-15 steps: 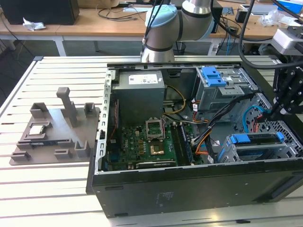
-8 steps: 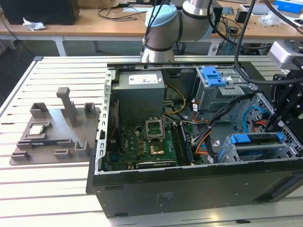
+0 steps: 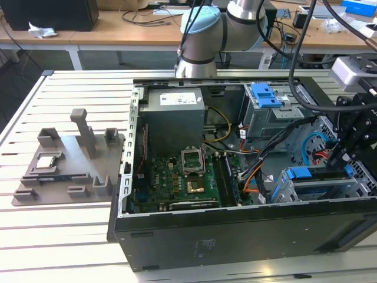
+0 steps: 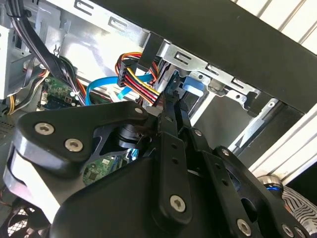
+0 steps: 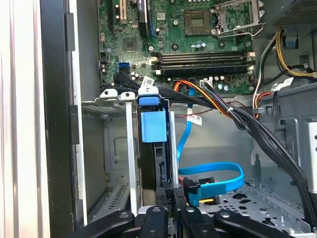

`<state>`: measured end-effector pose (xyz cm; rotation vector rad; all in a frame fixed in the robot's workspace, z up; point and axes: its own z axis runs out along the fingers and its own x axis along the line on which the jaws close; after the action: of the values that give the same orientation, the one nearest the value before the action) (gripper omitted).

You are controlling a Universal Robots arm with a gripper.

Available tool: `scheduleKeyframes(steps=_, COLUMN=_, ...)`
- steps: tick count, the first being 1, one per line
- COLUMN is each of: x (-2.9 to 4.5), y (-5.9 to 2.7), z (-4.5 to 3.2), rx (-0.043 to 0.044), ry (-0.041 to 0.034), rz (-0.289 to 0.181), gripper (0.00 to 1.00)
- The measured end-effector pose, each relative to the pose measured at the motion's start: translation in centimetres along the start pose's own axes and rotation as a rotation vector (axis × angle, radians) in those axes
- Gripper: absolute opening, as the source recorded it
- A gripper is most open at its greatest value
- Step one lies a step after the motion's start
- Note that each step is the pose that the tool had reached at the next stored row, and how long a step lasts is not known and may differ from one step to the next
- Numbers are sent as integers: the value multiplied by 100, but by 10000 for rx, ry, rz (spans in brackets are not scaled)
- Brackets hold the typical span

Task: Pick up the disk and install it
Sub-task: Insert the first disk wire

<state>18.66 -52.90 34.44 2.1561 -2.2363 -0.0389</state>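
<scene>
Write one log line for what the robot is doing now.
gripper: shut on disk | disk: standing on edge in drive bay | drive bay: inside open computer case

Disk bracket (image 5: 153, 126) blue — motherboard (image 5: 188, 34) green — gripper (image 5: 167, 214) black

I read this as a robotics or electronics lab. An opened computer case (image 3: 235, 177) lies on a slatted white workbench (image 3: 59, 236); a grey fixture tray (image 3: 70, 159) sits at the exterior view's left. Far behind, wooden desks (image 3: 118, 29) carry cables and gear.
</scene>
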Motion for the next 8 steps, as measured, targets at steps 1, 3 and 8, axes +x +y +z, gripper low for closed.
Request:
scheduleKeyframes(steps=1, x=0, y=1, z=7, rx=-1, ry=2, rz=-5, gripper=17)
scheduleKeyframes(steps=3, x=3, y=0, z=15, rx=1, ry=5, rz=-20, gripper=17)
scheduleKeyframes(steps=8, x=25, y=17, z=23, rx=1, ry=1, rz=-61, gripper=17)
